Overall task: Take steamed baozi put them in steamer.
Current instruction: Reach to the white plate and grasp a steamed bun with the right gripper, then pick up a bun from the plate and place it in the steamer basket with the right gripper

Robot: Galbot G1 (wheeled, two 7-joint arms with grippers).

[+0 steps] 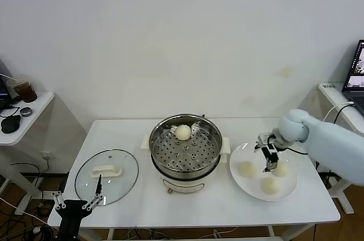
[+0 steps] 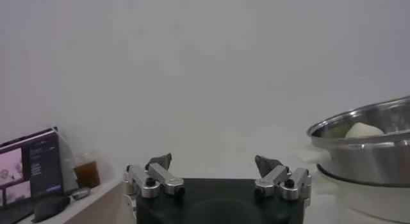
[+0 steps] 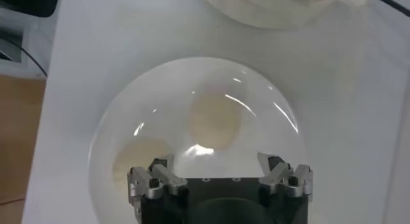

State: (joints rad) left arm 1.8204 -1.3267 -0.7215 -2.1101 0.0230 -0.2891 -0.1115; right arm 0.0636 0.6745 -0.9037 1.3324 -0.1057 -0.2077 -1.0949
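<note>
On the white table: a round shiny stainless-steel steamer (image 1: 185, 151) with a perforated tray and white base stands at the middle, between a glass lid and a plate.
Bun in steamer: one smooth round cream-white baozi (image 1: 183, 132) lies on the perforated tray, toward the far rim; from the left wrist view it peeks over the steel wall (image 2: 364, 130).
Plate: a flat round white plate (image 1: 289, 188) sits just to the right of the steamer, apart from it.
Buns on plate: three more cream-white baozi lie there, one on the side nearest the steamer (image 1: 247, 169), one at the front (image 1: 270, 186), one toward the right (image 1: 281, 169), partly behind the fingers.
Right gripper: the right gripper (image 1: 269, 156) hangs over the plate with its fingers spread wide and nothing between them; in its own wrist view (image 3: 220, 168) it is above a bun (image 3: 214, 120), not touching it.
Left gripper: the left gripper (image 1: 77, 202) is parked at the near left table edge, fingers wide apart and empty (image 2: 213, 169).
Lid: a round glass lid with a white handle (image 1: 107, 171) lies flat on the table left of the steamer, just beyond the left gripper.
</note>
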